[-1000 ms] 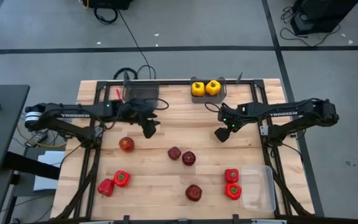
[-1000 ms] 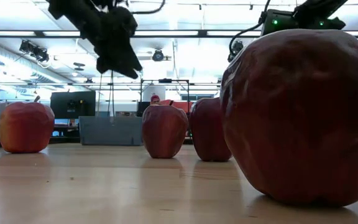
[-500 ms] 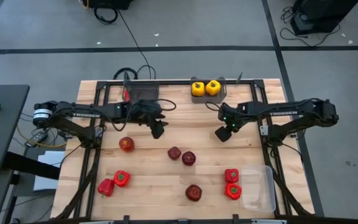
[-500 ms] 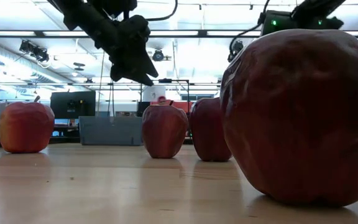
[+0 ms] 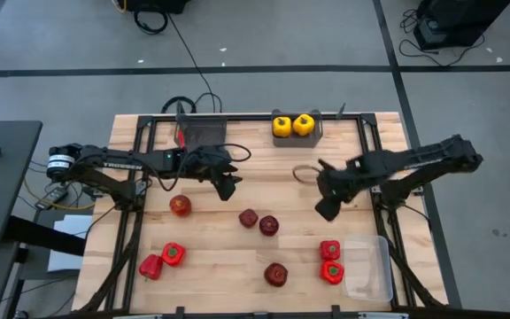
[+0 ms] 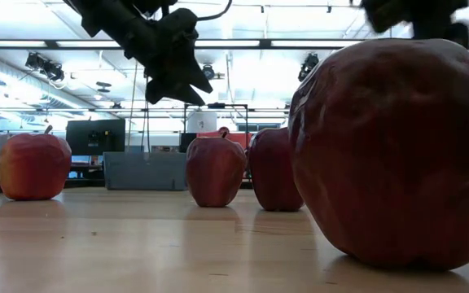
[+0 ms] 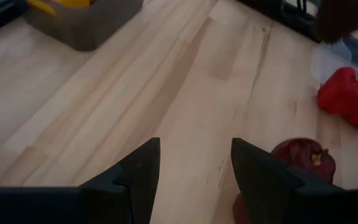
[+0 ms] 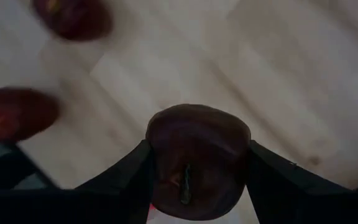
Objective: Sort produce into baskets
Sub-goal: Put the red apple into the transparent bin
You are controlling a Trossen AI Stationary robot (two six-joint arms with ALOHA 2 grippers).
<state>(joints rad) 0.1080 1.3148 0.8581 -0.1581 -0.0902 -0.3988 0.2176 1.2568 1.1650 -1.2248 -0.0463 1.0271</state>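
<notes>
The right gripper (image 5: pixel 327 209) is clamped on a dark red apple (image 8: pixel 196 158), which sits between its two fingers (image 8: pixel 132 180) with the stem end facing the wrist camera; the grip hangs above bare wood, and the apple itself is hidden under the gripper in the high view. Beyond that gripper, toward the table's middle, a pair of apples (image 5: pixel 258 221) lie side by side, touching or nearly so. Nearer the front edge a lone apple (image 5: pixel 275 274) sits, and just below the gripper's side two red peppers (image 5: pixel 330 261) rest beside the clear tray (image 5: pixel 374 270). The left gripper (image 5: pixel 227 186) hovers over the table with its fingers (image 7: pixel 143 174) apart and nothing between them; only wood shows in the gap. One apple of the pair lies just ahead of it and off to one side, and another apple (image 5: pixel 180 206) sits near it on the opposite side. Behind the left gripper stands a grey bin (image 5: pixel 204 133). Two yellow peppers (image 5: pixel 292 125) fill a second bin at the rear edge, between the arms. Two more red peppers (image 5: pixel 163 260) lie well apart from both grippers at the front left.
</notes>
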